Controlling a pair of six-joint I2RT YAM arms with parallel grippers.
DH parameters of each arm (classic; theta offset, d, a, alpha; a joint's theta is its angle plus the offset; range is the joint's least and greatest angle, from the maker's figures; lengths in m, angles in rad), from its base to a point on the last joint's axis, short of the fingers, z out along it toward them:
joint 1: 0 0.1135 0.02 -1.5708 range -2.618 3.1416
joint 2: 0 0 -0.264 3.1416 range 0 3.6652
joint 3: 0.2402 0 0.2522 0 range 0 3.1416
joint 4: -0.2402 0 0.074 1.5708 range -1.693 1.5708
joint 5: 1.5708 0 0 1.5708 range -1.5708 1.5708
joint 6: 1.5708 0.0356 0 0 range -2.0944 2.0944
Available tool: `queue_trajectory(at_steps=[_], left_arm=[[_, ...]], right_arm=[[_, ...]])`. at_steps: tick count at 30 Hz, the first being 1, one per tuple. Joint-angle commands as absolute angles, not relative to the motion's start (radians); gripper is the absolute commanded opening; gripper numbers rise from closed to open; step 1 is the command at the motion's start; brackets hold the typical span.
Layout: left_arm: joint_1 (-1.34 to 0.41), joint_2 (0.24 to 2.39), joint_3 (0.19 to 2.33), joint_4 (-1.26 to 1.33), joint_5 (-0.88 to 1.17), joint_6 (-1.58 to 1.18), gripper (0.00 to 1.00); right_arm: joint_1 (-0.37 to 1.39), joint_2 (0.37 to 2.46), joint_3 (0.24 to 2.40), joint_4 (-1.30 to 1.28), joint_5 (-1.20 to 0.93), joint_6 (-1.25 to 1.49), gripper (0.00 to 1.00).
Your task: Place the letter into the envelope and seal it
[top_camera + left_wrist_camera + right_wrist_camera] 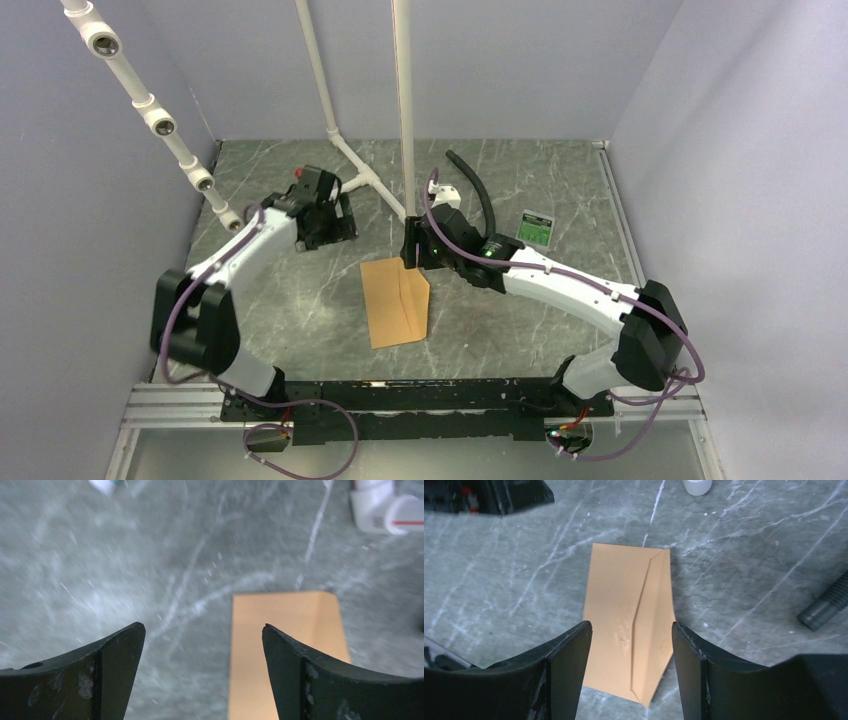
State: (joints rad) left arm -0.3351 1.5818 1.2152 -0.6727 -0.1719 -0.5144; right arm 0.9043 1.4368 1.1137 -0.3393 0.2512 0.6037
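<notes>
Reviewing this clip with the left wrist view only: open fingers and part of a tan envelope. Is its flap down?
Observer: The right wrist view shows the envelope with its flap; whether that is down, and its sealing, cannot be told.
Operator: And the other arm?
Observer: The right gripper is open, above the envelope's far end.
Operator: Where does this arm sit?
Observer: The left gripper is left of the envelope and farther back, apart from it.
</notes>
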Motion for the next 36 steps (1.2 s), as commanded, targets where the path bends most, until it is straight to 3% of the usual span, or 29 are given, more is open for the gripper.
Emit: queue_trajectory(at_steps=[1,6,16,22,33,36], left_arm=[[-0.330,1.744,1.362,-0.742,-0.348,-0.269,0.84],[-0.295,1.911,1.473,-0.720,-0.413,-0.234,0.76],[-0.217,2.077,1.597,-0.717,-0.315,-0.182,0.84],[-0.152,2.119,1.625,-0.712,-0.194,-0.167,0.79],[-0.127,2.146,1.594,-0.705,-0.023,-0.201,0.39],[-0.127,2.137,1.591,-0.704,-0.009,-0.210,0.15]], right_arm=[[0.877,1.396,1.083,-0.310,0.182,0.482,0.63],[0.840,1.364,1.047,-0.330,0.164,0.464,0.63],[0.761,1.348,0.993,-0.330,0.117,0.488,0.63],[0.724,1.396,1.020,-0.348,0.107,0.500,0.63],[0.697,1.369,1.026,-0.294,0.082,0.474,0.63],[0.685,1.390,1.056,-0.336,0.088,0.489,0.62]])
